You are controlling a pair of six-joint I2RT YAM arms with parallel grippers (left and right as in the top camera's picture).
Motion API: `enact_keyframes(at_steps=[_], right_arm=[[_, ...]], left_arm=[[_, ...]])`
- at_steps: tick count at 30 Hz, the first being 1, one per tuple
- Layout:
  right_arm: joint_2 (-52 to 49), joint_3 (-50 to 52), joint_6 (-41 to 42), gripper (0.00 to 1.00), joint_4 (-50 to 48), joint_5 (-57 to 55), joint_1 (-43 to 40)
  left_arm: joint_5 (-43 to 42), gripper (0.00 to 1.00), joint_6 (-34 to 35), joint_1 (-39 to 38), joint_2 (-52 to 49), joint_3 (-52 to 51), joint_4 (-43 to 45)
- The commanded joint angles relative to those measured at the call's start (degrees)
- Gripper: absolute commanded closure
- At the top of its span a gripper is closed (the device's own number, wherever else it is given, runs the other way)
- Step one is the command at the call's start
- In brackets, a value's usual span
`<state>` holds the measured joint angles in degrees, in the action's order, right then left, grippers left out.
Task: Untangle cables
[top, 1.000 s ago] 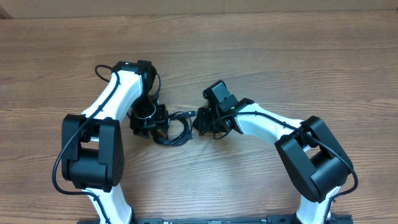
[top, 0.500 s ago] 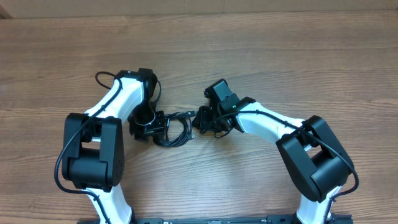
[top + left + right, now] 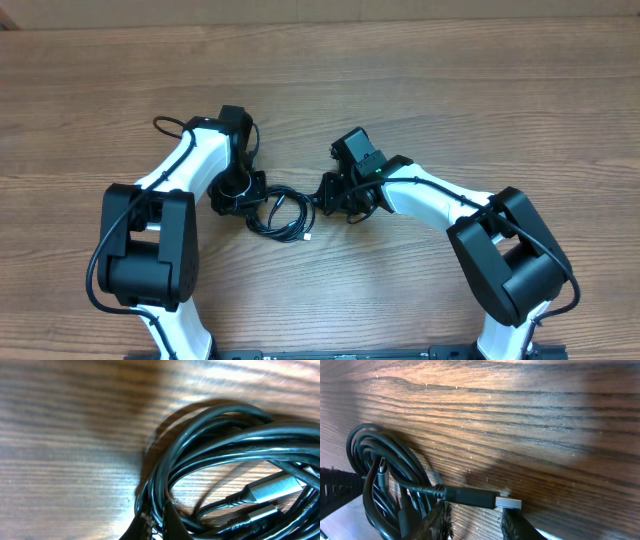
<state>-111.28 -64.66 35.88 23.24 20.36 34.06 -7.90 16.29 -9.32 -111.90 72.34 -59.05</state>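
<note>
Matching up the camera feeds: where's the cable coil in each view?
Overhead: cable coil mid-frame, just left of centre.
Left wrist: cable coil fills the right half, close up.
Right wrist: cable coil lower left, one plug reaching right.
Shared landmark: the wood-grain table under it in all three.

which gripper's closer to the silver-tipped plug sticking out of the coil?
Right. The plug lies just at the right gripper fingertips, sticking out of the cable coil toward it. The left gripper pinches strands on the coil's opposite side.

Right fingers (image 3: 436,521) apart, left fingers (image 3: 131,534) pinched
</note>
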Motion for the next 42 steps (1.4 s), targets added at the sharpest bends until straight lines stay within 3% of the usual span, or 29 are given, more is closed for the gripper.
enact_keyframes(at_steps=[1, 6, 10, 16, 28, 34, 38, 42], right_arm=[[2.32, 0.02, -0.39, 0.68, -0.15, -0.85, -0.44], [2.56, 0.02, -1.95, 0.69, 0.74, -0.90, -0.44], [5.16, -1.62, -1.40, 0.74, 6.56, -7.41, -1.79], [8.61, -2.51, -1.40, 0.69, 9.70, -10.01, -1.09], [8.68, -2.43, -1.16, 0.69, 11.80, -12.24, 5.29], [8.63, -0.52, 4.55, 0.69, 11.52, -21.31, 5.42], [8.61, 1.20, 6.36, 0.69, 8.39, -21.59, 5.42], [8.61, 1.64, 7.34, 0.69, 8.11, -21.59, 5.42]], left_arm=[[0.79, 0.96, -2.62, -0.09, -0.87, -0.87, 3.74], [-1.29, 0.96, -2.60, -0.07, -0.87, -0.87, 6.49], [-2.67, 0.96, -2.54, -0.09, -0.87, -0.87, 7.52], [-2.73, 0.96, -0.24, -0.07, -0.87, -0.87, 8.79], [-8.35, 0.96, 0.48, -0.07, -0.87, -0.87, 8.72], [-8.79, 0.96, 0.48, -0.07, -0.87, -0.87, 8.35], [-11.54, 0.96, 0.44, -0.07, -0.87, -0.87, 8.37], [-15.50, 0.84, 0.39, 0.04, -0.87, -0.48, 8.31]])
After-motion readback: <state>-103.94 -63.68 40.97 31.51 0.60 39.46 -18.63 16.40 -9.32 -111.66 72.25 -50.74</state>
